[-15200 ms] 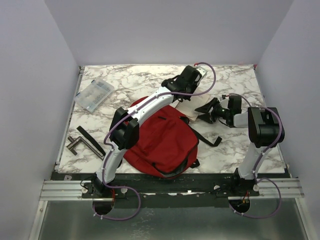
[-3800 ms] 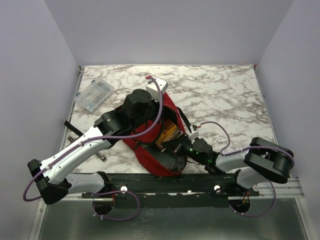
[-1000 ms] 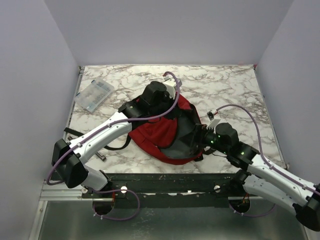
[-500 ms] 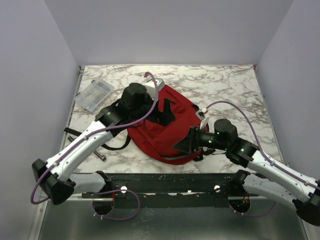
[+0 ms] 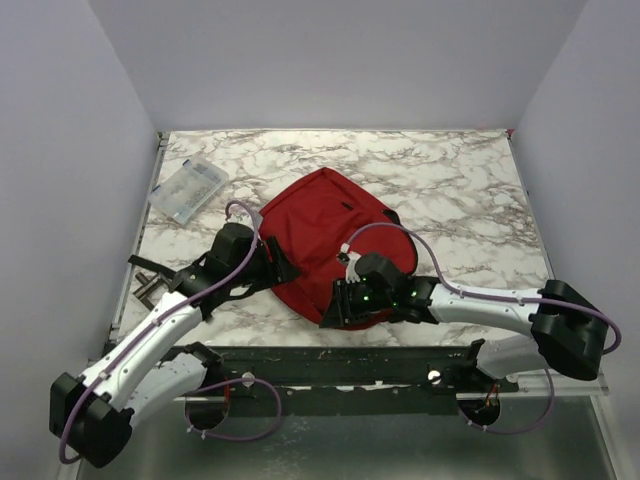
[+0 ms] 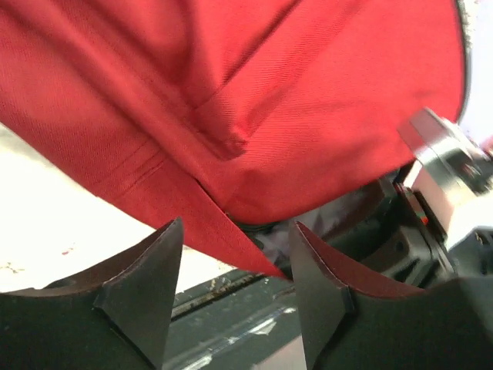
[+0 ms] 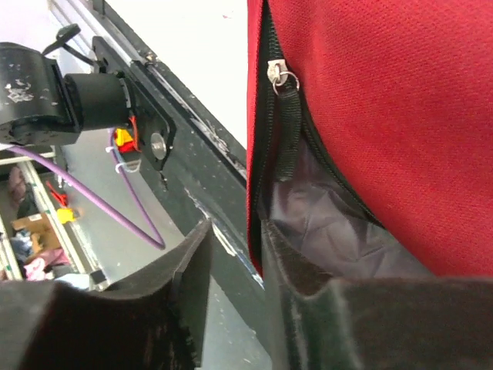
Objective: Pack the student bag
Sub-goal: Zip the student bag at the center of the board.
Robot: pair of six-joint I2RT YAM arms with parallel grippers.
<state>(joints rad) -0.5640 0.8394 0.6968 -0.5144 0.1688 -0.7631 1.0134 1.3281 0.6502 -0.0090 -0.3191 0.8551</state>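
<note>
Your student bag (image 5: 320,225) now lies flat and spread at the middle of the counter (image 5: 450,180), as it did half a second ago. The left fingers (image 5: 281,266) have dropped from over its middle to its left edge. They stand apart, with only a corner of red fabric between them. The right fingers (image 5: 338,301) have slid in to the bag's near edge and narrowed around the open zipper (image 7: 283,85) rim; you cannot tell whether they pinch it.

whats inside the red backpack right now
Through the part-open zipper the right wrist view shows only grey lining. Any contents are hidden by the red fabric of the student bag.
</note>
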